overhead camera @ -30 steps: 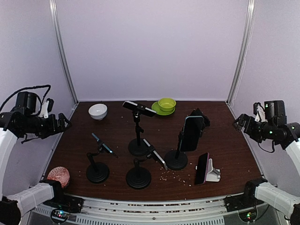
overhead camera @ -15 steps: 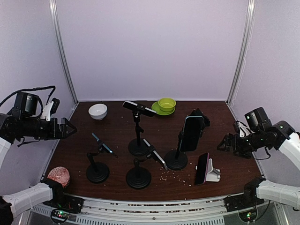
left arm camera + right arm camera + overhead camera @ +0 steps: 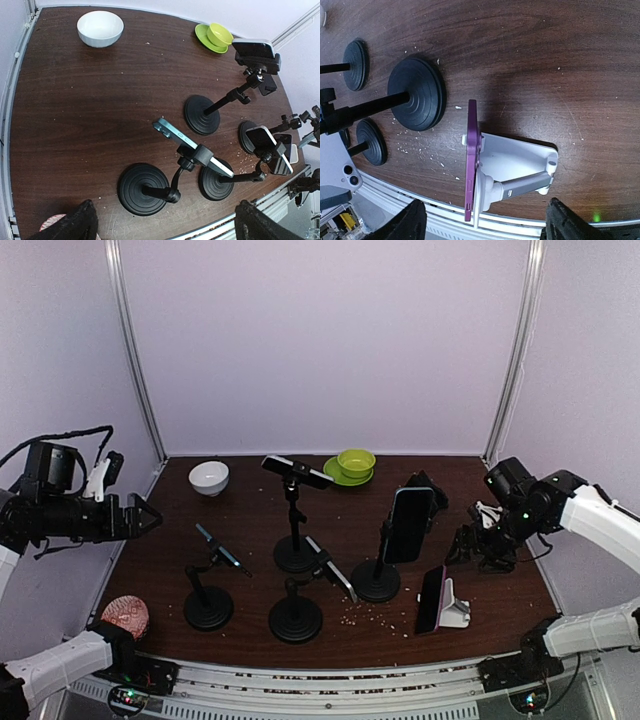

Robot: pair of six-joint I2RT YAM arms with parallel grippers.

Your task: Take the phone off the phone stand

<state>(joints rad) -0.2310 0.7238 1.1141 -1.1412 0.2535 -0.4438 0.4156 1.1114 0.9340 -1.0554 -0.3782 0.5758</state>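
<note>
1. Nearest, by the front rail of the dark wooden table (image 3: 250, 530), the pinkish-edged slim black phone (image 3: 429, 600) leaned upright against the back plate of the small white plastic wedge stand (image 3: 457, 612), at the right end of that edge.
2. Left of the stand, the round base of a tall black pole holder (image 3: 376, 582) sat near, with pale crumbs (image 3: 385, 618) scattered on the wood between them. To the right of the stand and behind it, open wood showed.
3. Over that open patch hung the right gripper (image 3: 468, 548), behind and right of the stand and apart from it. Its arm reached in from the right wall, and its fingers (image 3: 405, 225) were spread wide with nothing between them.
4. Level with it at the table's left edge, well apart from the phone, the left gripper (image 3: 152, 514) pointed inward on a level forearm. Its fingers (image 3: 70, 225) were also spread, and it held nothing.
5. Farthest, a round white bowl (image 3: 209, 477) and a green cup (image 3: 356, 460) on a green plate (image 3: 335, 475) stood near the back wall.
</note>
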